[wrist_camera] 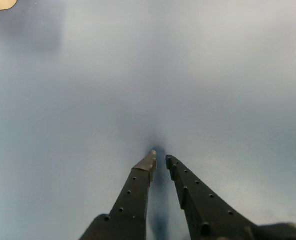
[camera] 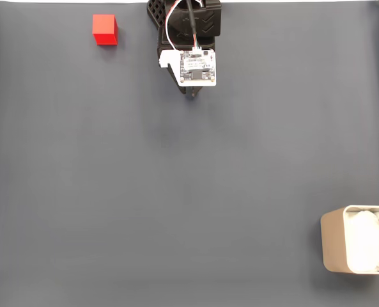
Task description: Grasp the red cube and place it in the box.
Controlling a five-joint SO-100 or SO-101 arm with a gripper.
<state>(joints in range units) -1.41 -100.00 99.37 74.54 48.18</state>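
The red cube (camera: 105, 29) sits on the dark grey mat near the top left of the fixed view, to the left of the arm's base. The box (camera: 333, 246), pale beige with white lumpy padding inside, stands at the bottom right edge; one pale corner of it (wrist_camera: 0, 4) peeks into the top left of the wrist view. My gripper (camera: 191, 94) points down the fixed view from the top centre, mostly hidden under its white camera board. In the wrist view the gripper (wrist_camera: 160, 157) hovers over bare mat, its dark fingers nearly touching at the tips, with nothing between them.
The arm's black base (camera: 183, 19) stands at the top edge of the fixed view. The dark grey mat (camera: 176, 192) stretches wide and flat between the cube, the arm and the box.
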